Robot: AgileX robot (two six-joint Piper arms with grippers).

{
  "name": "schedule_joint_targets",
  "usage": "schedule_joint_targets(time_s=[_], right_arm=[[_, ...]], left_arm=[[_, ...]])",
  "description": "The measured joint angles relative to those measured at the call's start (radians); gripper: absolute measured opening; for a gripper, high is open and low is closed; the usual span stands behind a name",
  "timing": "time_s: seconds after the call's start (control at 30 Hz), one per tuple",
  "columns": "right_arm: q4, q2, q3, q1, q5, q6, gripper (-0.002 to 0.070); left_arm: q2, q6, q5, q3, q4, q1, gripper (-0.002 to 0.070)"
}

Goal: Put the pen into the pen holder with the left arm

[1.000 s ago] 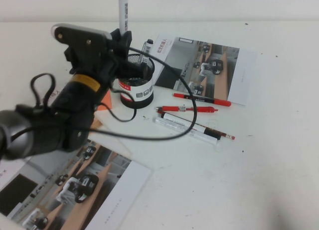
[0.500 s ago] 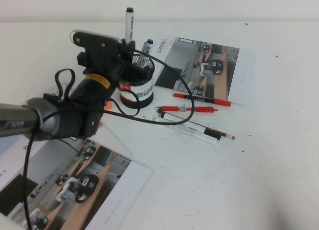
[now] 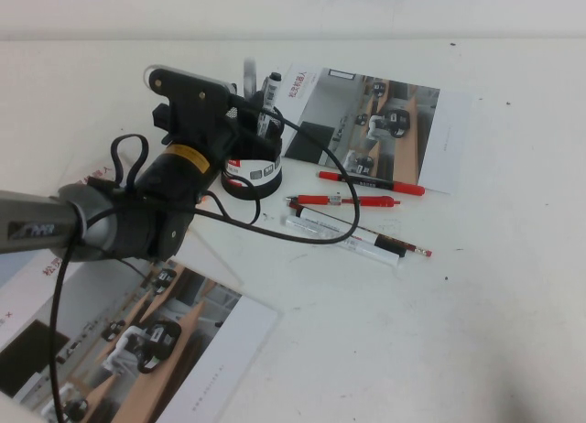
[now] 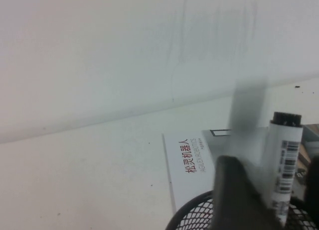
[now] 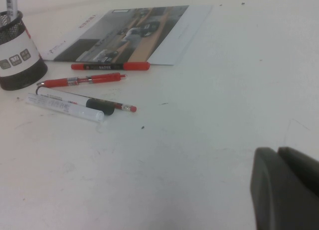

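White tabletop all around, pale wall behind, and the left gripper (image 3: 245, 107) is right at the mouth of the small round black wire-mesh pen holder with the red-and-white label band (image 3: 255, 167). In the left wrist view its dark fingers (image 4: 239, 200) stand apart, one this side of the cup, the other at the frame's edge, so the jaws are open. The thick white-barrelled marker pen (image 3: 249, 75) is upright directly over the holder, just a grey blur (image 4: 248, 110), its lower end hidden behind the gripper; I cannot tell whether a finger touches it. Just beside it, a slimmer white pen with a black cap (image 3: 272, 89) stands inside the cup, barcode showing. Outward now: a black cable (image 3: 302, 231) loops off the left arm across the table. To the holder's right lie two red pens (image 3: 371, 182), near them two white pens (image 3: 348, 233) side by side. A printed brochure (image 3: 375, 121) sits behind them, another brochure (image 3: 137, 350) at the near left. The right gripper (image 5: 277, 155) hangs over bare table, well apart from the pens, jaws pressed together on nothing.
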Motion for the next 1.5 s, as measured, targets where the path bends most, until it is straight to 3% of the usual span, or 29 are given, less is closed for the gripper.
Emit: schedule_joint_targets(time_s=[0.1,0.27,0.37,0.47,0.6,1.1,1.5], right_arm=[[0.0,0.0,0.0,0.0,0.0,0.0,-0.002],[0.0,0.0,0.0,0.0,0.0,0.0,-0.002],[0.0,0.0,0.0,0.0,0.0,0.0,-0.002],[0.0,0.0,0.0,0.0,0.0,0.0,-0.002],[0.0,0.0,0.0,0.0,0.0,0.0,-0.002],[0.0,0.0,0.0,0.0,0.0,0.0,-0.002],[0.0,0.0,0.0,0.0,0.0,0.0,-0.002]], left_arm=[[0.0,0.0,0.0,-0.002,-0.007,0.0,0.0347],[-0.038,0.003,0.091,-0.002,-0.043,0.0,0.0379],[-0.118,0.003,0.223,-0.002,-0.043,0.0,0.0321],[-0.265,0.018,0.399,0.007,0.006,0.0,0.0119],[-0.46,0.025,0.455,0.069,0.053,0.0,0.0023],[-1.098,-0.058,0.471,0.61,0.063,0.0,0.0001],[-1.187,-0.096,0.409,0.885,0.044,0.0,0.0]])
